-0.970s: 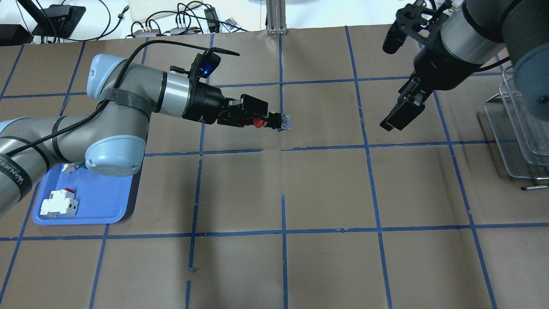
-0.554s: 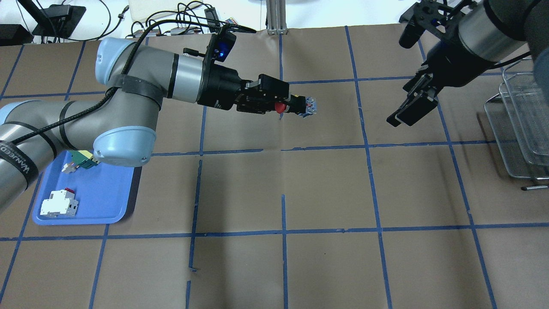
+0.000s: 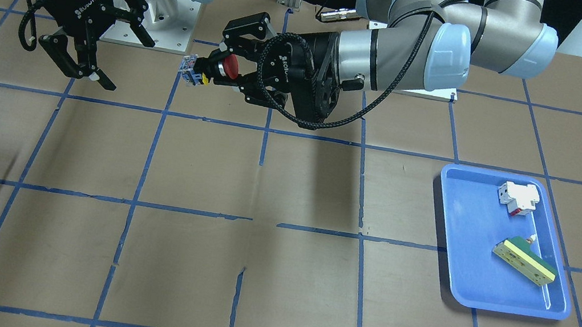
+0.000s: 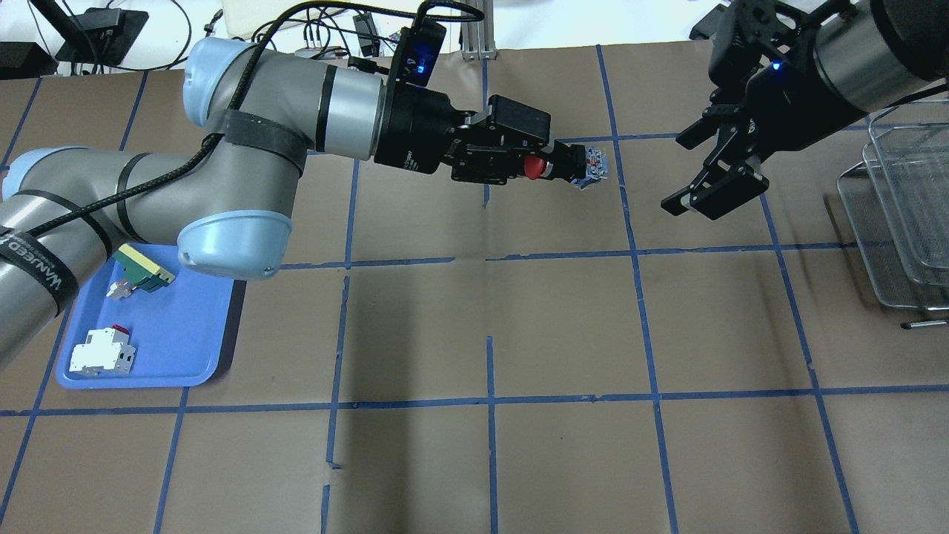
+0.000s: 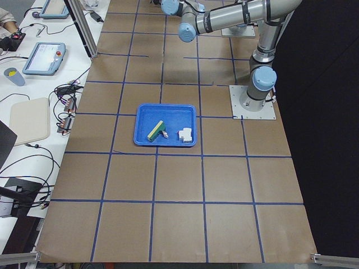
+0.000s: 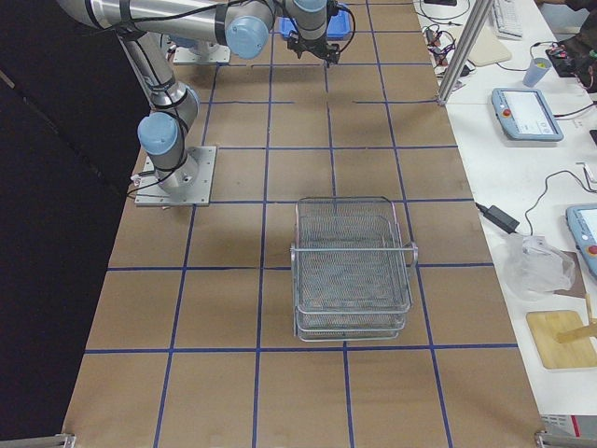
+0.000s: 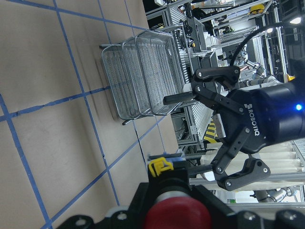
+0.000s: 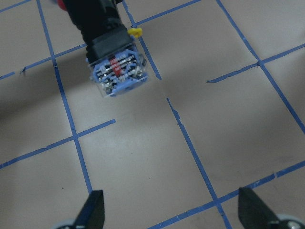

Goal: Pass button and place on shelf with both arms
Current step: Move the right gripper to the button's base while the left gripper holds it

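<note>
Left arm has swung the button (image 4: 567,166) right in the overhead view, from frame centre to upper centre-right, so the gap to the right gripper (image 4: 678,174) is down to a short stretch of bare table (image 4: 563,326). Right wrist has also turned, and its jaws now read clearly spread instead of edge-on. So the handover is lined up but not made. Left gripper (image 4: 543,166) pinches the button at the red-cap end, blue terminal end sticking out toward the right gripper. Right gripper is wide apart, holding and touching nothing. Its wrist camera puts the button's blue end at upper left, beyond both fingertips (image 8: 95,210), not between them. Button hangs in the air, well apart from the shelf (image 4: 897,222) at the right edge. My read: right must close the gap and clamp the exposed end before left lets go.
</note>
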You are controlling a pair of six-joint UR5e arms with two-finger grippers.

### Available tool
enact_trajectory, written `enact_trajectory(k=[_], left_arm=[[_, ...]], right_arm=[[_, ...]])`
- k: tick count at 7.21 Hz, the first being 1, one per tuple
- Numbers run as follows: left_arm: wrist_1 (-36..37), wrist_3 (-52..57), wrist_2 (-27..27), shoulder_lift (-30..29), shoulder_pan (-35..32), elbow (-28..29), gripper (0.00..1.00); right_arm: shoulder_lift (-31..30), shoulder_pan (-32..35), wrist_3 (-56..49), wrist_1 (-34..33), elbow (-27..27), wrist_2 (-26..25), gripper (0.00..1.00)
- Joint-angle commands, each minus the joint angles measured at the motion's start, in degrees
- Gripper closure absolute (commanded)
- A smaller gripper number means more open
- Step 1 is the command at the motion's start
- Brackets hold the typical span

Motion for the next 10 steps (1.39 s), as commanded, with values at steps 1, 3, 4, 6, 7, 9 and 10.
enact_trajectory(k=[1, 3, 4, 6, 7, 9, 10], left_arm=[[-0.1, -1.6, 0.0, -0.4, 0.1, 0.4, 1.00], [0.2, -3.6, 0.0, -1.6, 0.0, 0.5, 1.00], [0.2, -3.6, 0.0, -1.5, 0.0, 0.5, 1.00], [0.1, -3.6, 0.0, -1.0, -0.4, 0.5, 1.00], [0.0, -3.6, 0.0, -0.5, -1.2, 0.5, 1.00], [-0.4, -5.0, 1.1, 0.1, -2.2, 1.0, 1.00], [-0.3, -5.0, 1.2, -0.7, -2.4, 1.5, 1.00]], right_arm=[[-3.5, 0.4, -0.7, 0.0, 0.1, 1.0, 0.00], [-5.8, 0.6, -10.7, 0.0, 2.5, 2.3, 0.00], [-5.4, 0.6, -14.7, -0.8, 3.7, 4.8, 0.00], [-4.9, 0.9, -14.8, -4.4, 3.9, 6.7, 0.00], [-4.0, 2.2, -14.1, -4.8, 3.9, 7.1, 0.00], [-2.6, 5.1, -10.0, -6.3, 3.8, 7.1, 0.00], [-2.3, 5.1, -7.8, -7.7, 3.8, 7.1, 0.00]])
